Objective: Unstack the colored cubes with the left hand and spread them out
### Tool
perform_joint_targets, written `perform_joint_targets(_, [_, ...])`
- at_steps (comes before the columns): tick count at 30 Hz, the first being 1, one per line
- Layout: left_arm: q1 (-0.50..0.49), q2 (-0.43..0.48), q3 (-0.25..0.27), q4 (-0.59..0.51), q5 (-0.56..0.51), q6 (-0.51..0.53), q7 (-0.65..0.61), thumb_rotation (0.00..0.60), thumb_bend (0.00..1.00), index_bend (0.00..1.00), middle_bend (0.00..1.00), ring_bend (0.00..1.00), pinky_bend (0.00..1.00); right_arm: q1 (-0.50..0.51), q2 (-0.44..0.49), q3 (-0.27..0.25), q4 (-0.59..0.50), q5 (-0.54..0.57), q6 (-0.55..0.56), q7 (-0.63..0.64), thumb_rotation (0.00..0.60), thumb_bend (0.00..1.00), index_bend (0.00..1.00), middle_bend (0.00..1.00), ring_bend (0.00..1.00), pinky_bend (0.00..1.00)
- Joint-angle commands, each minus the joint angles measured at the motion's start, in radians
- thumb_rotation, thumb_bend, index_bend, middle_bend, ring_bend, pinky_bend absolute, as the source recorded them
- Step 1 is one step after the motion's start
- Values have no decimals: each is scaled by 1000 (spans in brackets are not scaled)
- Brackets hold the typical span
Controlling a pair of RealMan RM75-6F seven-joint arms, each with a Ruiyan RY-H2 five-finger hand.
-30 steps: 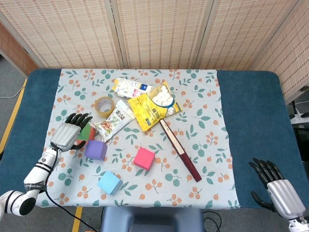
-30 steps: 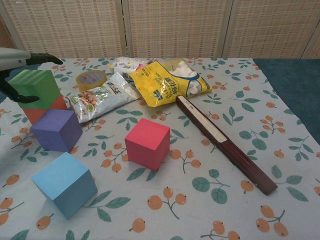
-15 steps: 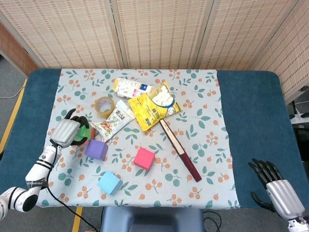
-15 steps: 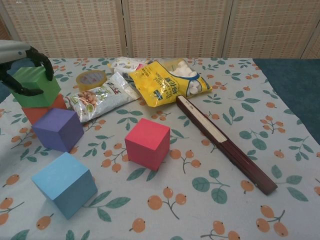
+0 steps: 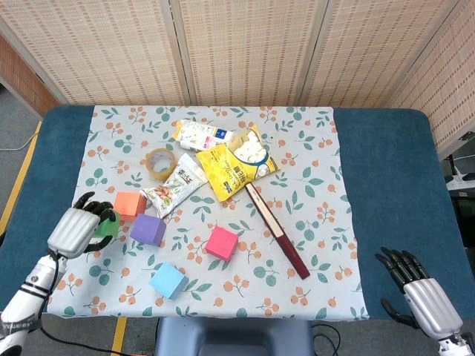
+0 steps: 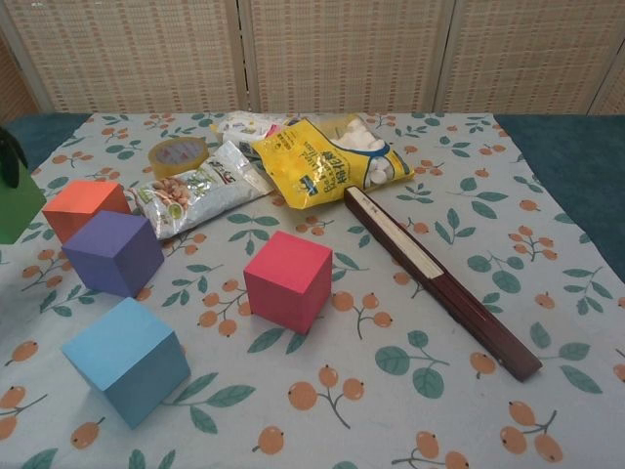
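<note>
- Green cube (image 5: 106, 225) now lifted off the orange cube (image 5: 129, 203), carried left toward the near-left edge of the cloth, clamped in the left robot hand (image 5: 74, 230).
- Stack undone; only setting it down remains, apart from the purple cube (image 5: 148, 229), pink cube (image 5: 222, 243) and blue cube (image 5: 168, 280).
- No long axis to a cube; held slightly tilted, faces skewed to the bench (image 5: 386, 170) edges.
- Right robot hand (image 5: 423, 300) idle at the near right, fingers apart, empty.
</note>
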Motion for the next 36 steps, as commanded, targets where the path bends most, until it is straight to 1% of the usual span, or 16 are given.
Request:
perform_joint_targets(1, [38, -28, 38, 32, 33, 21, -35, 600, 389, 397, 506, 429, 121, 2, -1, -5, 1, -7, -3, 1, 600, 290, 0, 0, 0, 0])
perform_joint_targets(5, [52, -88, 65, 107, 46, -5, -69, 600, 378, 315, 459, 425, 101, 1, 0, -10, 0, -18, 2, 0, 600, 290, 0, 0, 0, 0])
perform_joint_targets(6, [54, -100, 67, 122, 46, -11, -66, 600, 371, 262, 424, 409, 87, 0, 1, -11, 0, -20, 6, 0, 600, 290, 0, 0, 0, 0])
perform_joint_targets(8, [57, -114, 73, 137, 37, -28, -60, 600, 360, 125, 323, 343, 70, -3, 1, -11, 1, -22, 14, 1, 600, 290, 0, 0, 0, 0])
perform_joint_targets(9, [59, -115, 75, 132, 25, -41, -56, 600, 353, 39, 228, 271, 53, -5, 2, -10, 1, -24, 20, 2, 600, 290, 0, 0, 0, 0])
perform_joint_targets(10, [62, -114, 74, 124, 14, -46, -52, 600, 347, 3, 154, 209, 35, -6, 2, -10, 1, -25, 24, 3, 600, 290, 0, 0, 0, 0])
perform_joint_targets(12, [74, -111, 73, 107, 3, -41, -55, 600, 342, 0, 62, 133, 7, -8, 2, -9, 2, -25, 31, 4, 600, 290, 0, 0, 0, 0])
perform_joint_targets(14, [86, -104, 76, 91, -1, -32, -62, 600, 344, 0, 14, 92, 0, -9, 2, -8, 3, -25, 34, 4, 600, 289, 0, 0, 0, 0])
perform_joint_targets(17, [108, -85, 82, 66, 14, 2, -68, 600, 349, 0, 0, 46, 0, -9, 1, -9, 4, -25, 32, 3, 600, 289, 0, 0, 0, 0])
perform_joint_targets(22, [183, -32, 110, 27, 74, 129, -118, 600, 336, 0, 0, 4, 0, -11, 1, -9, 4, -29, 38, 2, 600, 290, 0, 0, 0, 0])
perform_joint_targets(26, [301, -18, 134, 50, 164, 353, -185, 600, 300, 0, 0, 0, 0, -21, -3, -2, 9, -43, 78, 5, 600, 290, 0, 0, 0, 0])
perform_joint_targets(27, [342, -31, 138, 84, 194, 434, -210, 600, 295, 0, 0, 0, 0, -28, -11, 6, 15, -46, 102, 2, 600, 289, 0, 0, 0, 0])
perform_joint_targets(29, [401, -65, 135, 145, 211, 538, -234, 600, 294, 0, 0, 0, 0, -40, -31, 24, 30, -45, 139, -14, 600, 289, 0, 0, 0, 0])
perform_joint_targets(32, [444, -71, 131, 186, 233, 605, -178, 600, 302, 0, 0, 0, 0, -54, -62, 47, 53, -42, 182, -41, 600, 290, 0, 0, 0, 0])
perform_joint_targets(34, [455, -74, 123, 191, 251, 638, -198, 600, 302, 0, 0, 0, 0, -58, -71, 50, 56, -38, 189, -39, 600, 290, 0, 0, 0, 0])
perform_joint_targets(36, [457, -69, 119, 195, 252, 633, -214, 600, 300, 0, 0, 0, 0, -60, -75, 50, 59, -42, 191, -45, 600, 290, 0, 0, 0, 0])
